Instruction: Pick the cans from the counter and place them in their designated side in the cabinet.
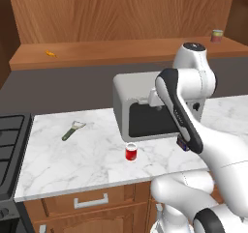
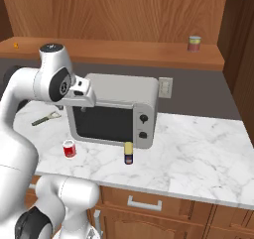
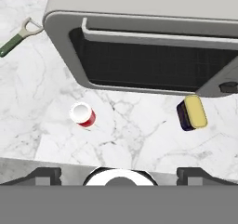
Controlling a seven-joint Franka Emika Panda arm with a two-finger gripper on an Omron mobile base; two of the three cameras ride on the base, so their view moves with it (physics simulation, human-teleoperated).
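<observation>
Hand view looks down on the marble surface (image 3: 153, 144), where the red can (image 3: 83, 115) stands upright in front of the microwave (image 3: 139, 42), with the blue can (image 3: 191, 112) well apart from it near the microwave's control side. The end effector (image 3: 119, 174) hangs above the surface's front edge with its jaws spread wide and nothing between them. A green-handled peeler (image 3: 16, 38) lies off by the microwave's other side. From the right base view, the red can (image 2: 69, 148) and blue can (image 2: 129, 153) both sit on the surface, while the cabinet (image 2: 124, 52) above carries a pale can (image 2: 194, 43) at one end and a small orange thing (image 2: 16, 45), too tiny to identify, at the other.
</observation>
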